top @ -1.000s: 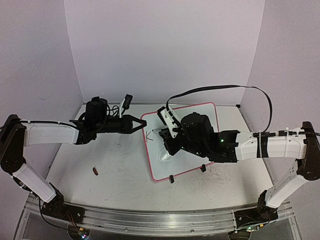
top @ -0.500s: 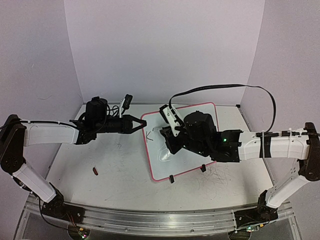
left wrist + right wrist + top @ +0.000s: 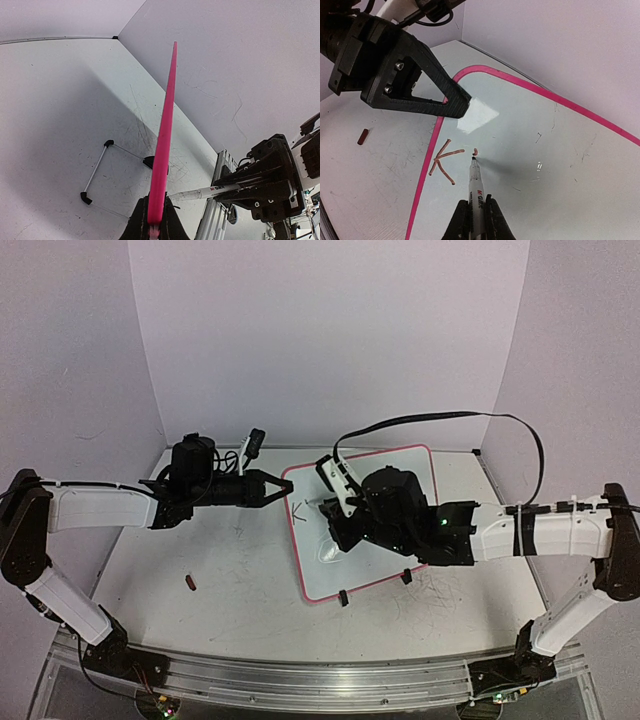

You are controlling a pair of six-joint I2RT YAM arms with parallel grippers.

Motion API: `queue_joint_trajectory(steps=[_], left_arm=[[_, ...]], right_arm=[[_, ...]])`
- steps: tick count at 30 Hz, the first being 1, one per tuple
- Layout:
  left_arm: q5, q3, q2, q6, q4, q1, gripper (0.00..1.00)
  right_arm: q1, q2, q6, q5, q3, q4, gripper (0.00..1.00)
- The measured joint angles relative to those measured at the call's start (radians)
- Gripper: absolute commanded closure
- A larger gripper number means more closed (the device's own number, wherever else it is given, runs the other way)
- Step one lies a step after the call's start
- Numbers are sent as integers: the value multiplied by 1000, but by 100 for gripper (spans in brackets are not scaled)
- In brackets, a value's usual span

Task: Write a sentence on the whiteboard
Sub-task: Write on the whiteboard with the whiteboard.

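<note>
Seen from above, the whiteboard (image 3: 375, 565) lies slightly skewed in the middle of the table (image 3: 230, 580), between your two arms. Your left gripper (image 3: 283, 490) reaches in from the left, pinched shut on the board's left pink rim near the far corner. Your right gripper (image 3: 338, 515) hangs over the board's far left part, closed on a marker (image 3: 322, 503). The sentence (image 3: 298, 508) so far is a single dark letter K by that corner. A small dark red scrap (image 3: 190, 582) lies on the table, well apart from the board. From the left wrist, you see the pink rim edge-on, rising from between the closed fingers, with the marker off to the right. From the right wrist, the jaws clamp the marker's barrel, and its tip points at the board just below a short curved stroke (image 3: 475, 150) right of the K. Whether the tip touches is unclear. The writing looks barely begun: one letter is done, a second is just started, and nearly the whole sentence is left.
</note>
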Motion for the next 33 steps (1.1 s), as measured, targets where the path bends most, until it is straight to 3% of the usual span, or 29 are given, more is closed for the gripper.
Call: queue_joint_trajectory(steps=[33], left_arm=[[0, 0, 0, 0, 0, 0, 100]], right_arm=[[17, 6, 48, 18, -2, -25, 100]])
